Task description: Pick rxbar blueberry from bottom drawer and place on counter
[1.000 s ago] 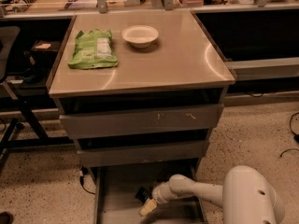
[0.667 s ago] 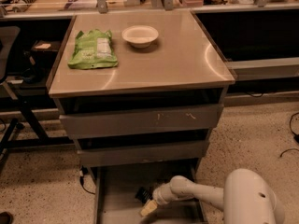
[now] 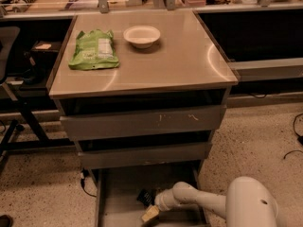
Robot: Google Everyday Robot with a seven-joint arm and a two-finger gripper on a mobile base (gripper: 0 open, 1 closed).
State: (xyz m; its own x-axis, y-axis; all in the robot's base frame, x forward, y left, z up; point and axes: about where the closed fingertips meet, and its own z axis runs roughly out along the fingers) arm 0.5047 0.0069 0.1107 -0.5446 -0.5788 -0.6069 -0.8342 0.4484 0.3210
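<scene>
Glossy beige counter [image 3: 180,60] fills the upper middle of the frame, and on it we see a green bag [image 3: 93,50] at left with a white bowl [image 3: 141,35] just right of it. At bottom centre the bottom drawer [image 3: 118,193] stands pulled out, and a small dark shape on its floor looks to us like the rxbar blueberry [image 3: 145,196]; we cannot make out which way its long axis points. Just beside it the gripper [image 3: 151,213] reaches in from the lower right, and we cannot tell whether it is clenched or released.

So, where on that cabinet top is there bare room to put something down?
On the counter, the right half beyond the bowl is bare, and so is the front strip before the green bag. The back left is crowded by those two. The gripper is down in the bottom drawer, beside a dark bar.
</scene>
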